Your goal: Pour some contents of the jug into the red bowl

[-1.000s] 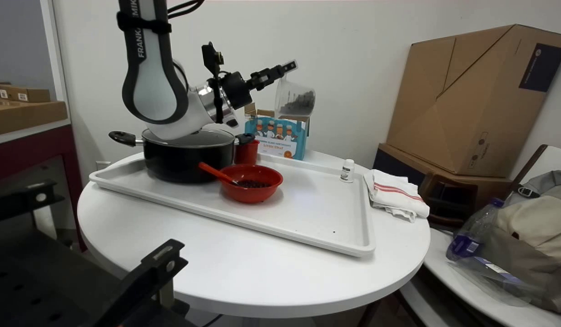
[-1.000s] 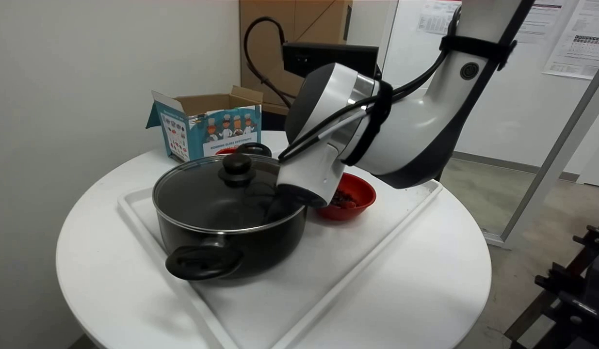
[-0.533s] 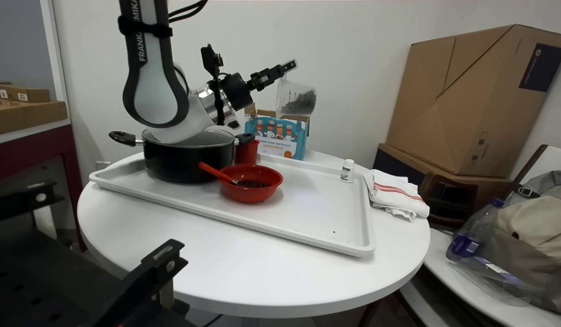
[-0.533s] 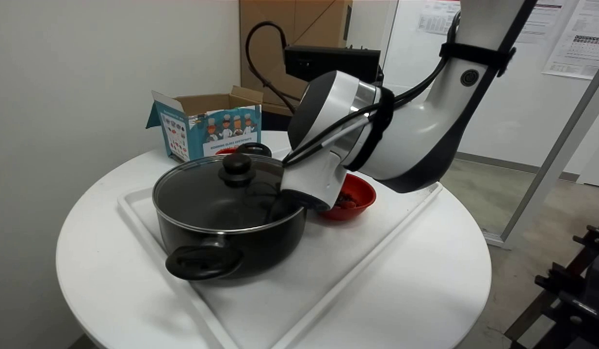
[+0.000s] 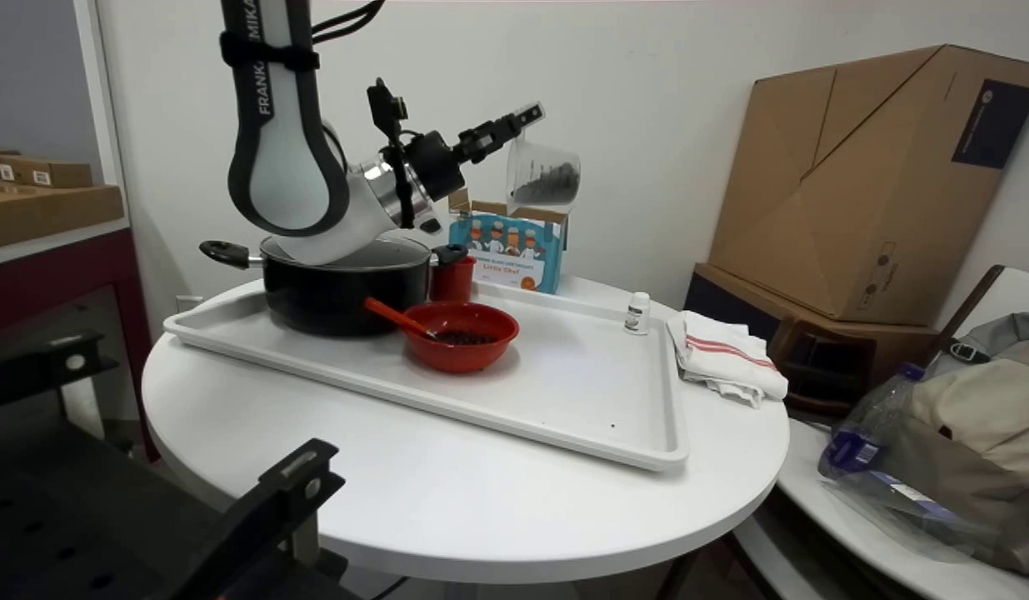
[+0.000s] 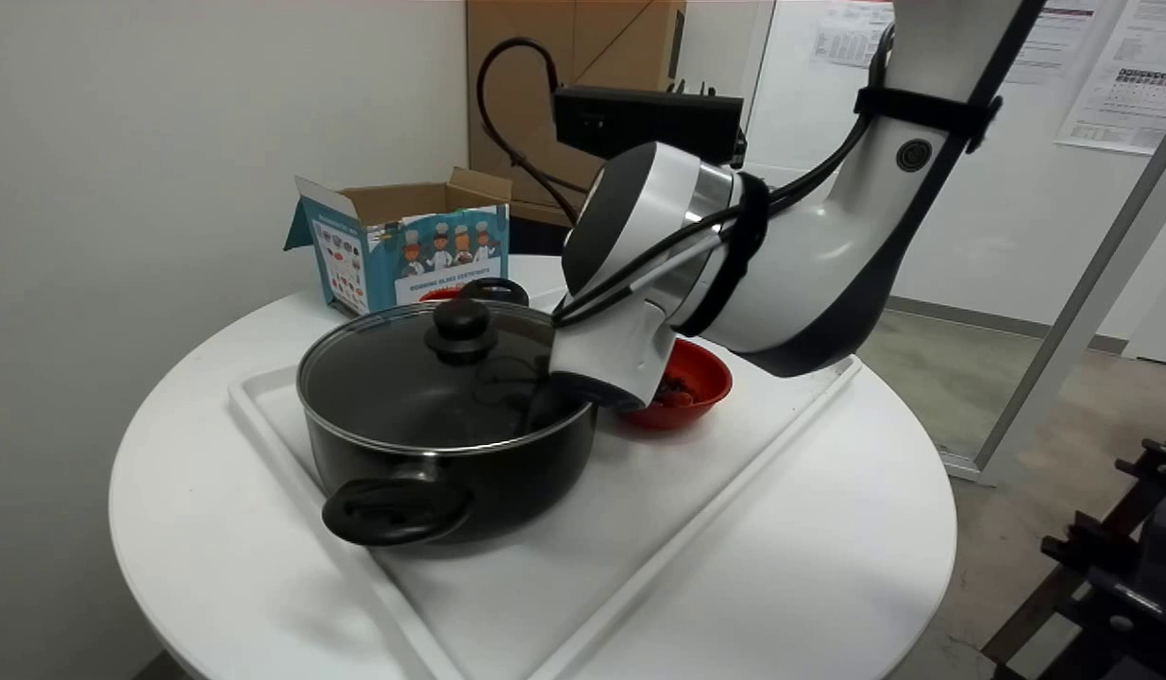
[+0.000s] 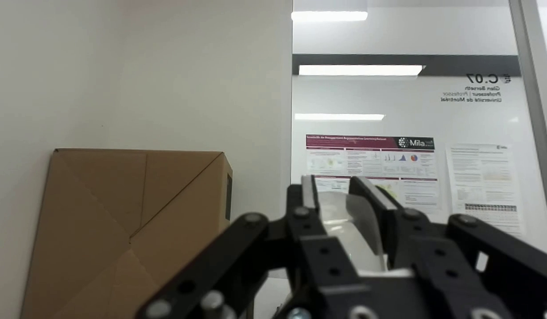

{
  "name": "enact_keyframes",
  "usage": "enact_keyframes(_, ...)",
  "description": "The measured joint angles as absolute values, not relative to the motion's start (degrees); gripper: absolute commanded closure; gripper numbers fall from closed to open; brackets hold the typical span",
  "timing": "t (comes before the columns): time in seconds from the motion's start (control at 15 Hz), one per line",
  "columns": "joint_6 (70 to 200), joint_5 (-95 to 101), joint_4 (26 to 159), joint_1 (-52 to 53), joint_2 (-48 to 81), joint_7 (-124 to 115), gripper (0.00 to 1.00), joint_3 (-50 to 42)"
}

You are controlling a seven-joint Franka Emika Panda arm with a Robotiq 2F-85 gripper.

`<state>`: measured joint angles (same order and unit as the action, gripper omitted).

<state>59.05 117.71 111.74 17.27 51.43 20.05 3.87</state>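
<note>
The jug [image 5: 537, 167] hung in the air well above the tray [image 5: 381, 397], caught at its clear upper part by the pincer [image 5: 528, 116]. The fingers [image 7: 307, 199] were closed on it; in the wrist view a pale, translucent piece showed between them. The dark contents [image 5: 551, 188] lay inside the jug, sloping, banked higher on the side away from the arm [image 5: 285, 175]. Whether the jug stood directly over anything could not be told; in an exterior view it overlapped the top of an open teal box [image 5: 504, 260] printed with cooks.

Lower down, the red bowl [image 5: 464, 356] sat on the tray with dark bits [image 5: 462, 337] in it and a red-handled utensil [image 5: 391, 313] leaning on its rim. Just beside it stood the black pot [image 6: 493, 491], its glass lid [image 6: 380, 401] on. A red cup [image 5: 453, 282] was near the pot, behind the bowl. A small white bottle [image 5: 637, 315] stood on the tray near its far edge.

The tray rested on a round white tabletop [image 5: 447, 496], a folded cloth [image 5: 725, 358] with red stripes just beside it. Further out, a large cardboard box [image 5: 856, 192] leaned near the wall.
</note>
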Motion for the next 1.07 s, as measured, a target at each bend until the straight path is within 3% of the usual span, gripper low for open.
enact_keyframes(1.07,60.8,109.1,109.8,14.9,51.4,19.9,0.94,5.8)
